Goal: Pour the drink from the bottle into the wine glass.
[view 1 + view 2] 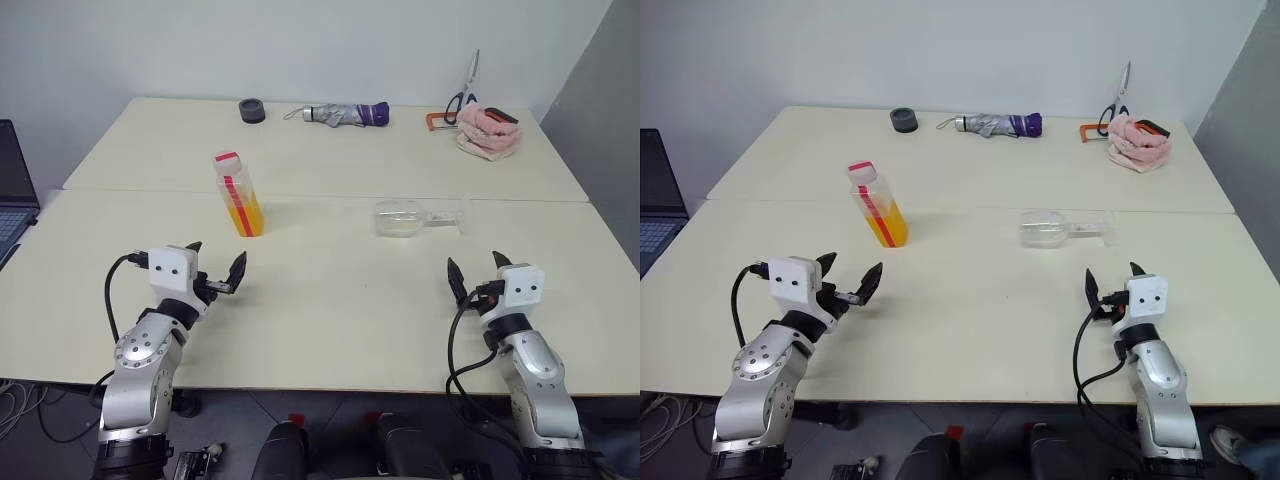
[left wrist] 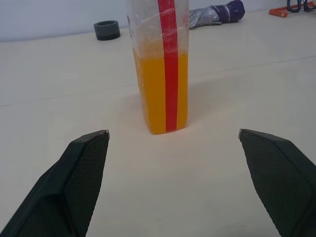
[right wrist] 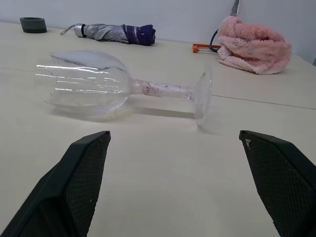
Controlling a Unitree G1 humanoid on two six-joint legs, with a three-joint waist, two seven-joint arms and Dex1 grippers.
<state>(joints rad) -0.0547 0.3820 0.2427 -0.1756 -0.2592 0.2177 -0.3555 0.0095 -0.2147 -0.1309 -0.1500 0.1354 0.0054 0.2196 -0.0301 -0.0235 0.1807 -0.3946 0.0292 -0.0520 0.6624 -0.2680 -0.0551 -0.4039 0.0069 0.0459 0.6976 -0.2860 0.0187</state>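
- Left eye view, surface: smooth, matte cream counter [image 1: 330, 300], made of two slabs butted along a seam that runs across between the near and far halves.
- Small squarish clear plastic bottle [image 1: 238, 195] with a red cap and a red vertical label strip: stands upright on the near slab, left of centre, just past the left pincer and apart from it.
- Translucent orange-yellow drink [image 1: 246, 216]: fills roughly the lower half of the bottle; upper half clear.
- Clear stemmed wine glass [image 1: 420, 217], rounded bowl, thin stem, round flat foot: lies on its side right of centre, bowl toward the bottle, foot away from it. Bowl holds no liquid.
- Left pincer [image 1: 215, 265]: two black, textured, wedge-shaped fingers spread wide, holding and touching nothing; bottle centred ahead of the gap in the left wrist view.
- Right pincer [image 1: 478, 272]: same make, fingers likewise spread wide, nothing gripped; wine glass lies ahead of it, well apart.
- Far slab, along the back: dark grey ring-shaped roll [image 1: 252, 110]; folded grey and purple umbrella [image 1: 345, 115]; orange-handled tool [image 1: 437, 121]; scissors [image 1: 466, 85]; crumpled pink fluffy towel [image 1: 488, 133].
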